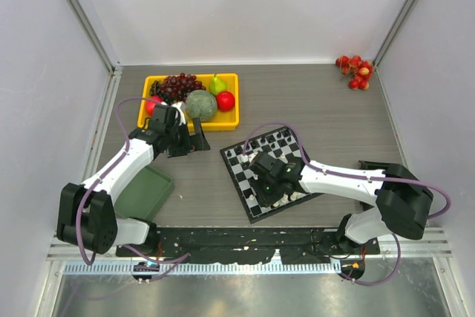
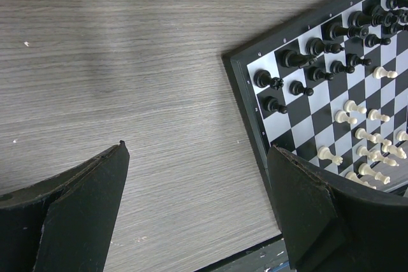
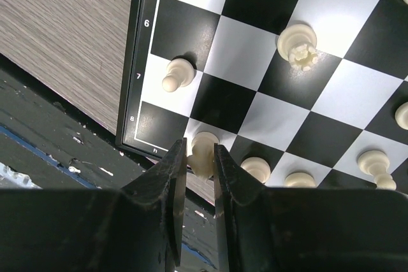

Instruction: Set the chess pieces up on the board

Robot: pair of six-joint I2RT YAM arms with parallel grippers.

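The right gripper (image 3: 199, 160) is pinching a white piece (image 3: 203, 151) on the square next to the board's (image 3: 141, 62) corner square; next, gently letting go. The left gripper (image 2: 197, 202) is hanging wide open, empty

We see a grey wood-grain surface (image 2: 127, 62), matt and finely streaked. At its 5 o'clock, the board (image 3: 255, 103) shows smooth, slightly glossy black and white squares inside a thin black border. The cream-white chess pieces (image 3: 298, 44) look like hard, satiny plastic. The right tool (image 3: 199, 170) has matt black fingers; the left tool (image 2: 197, 208) shows rough, scuffed black pads.
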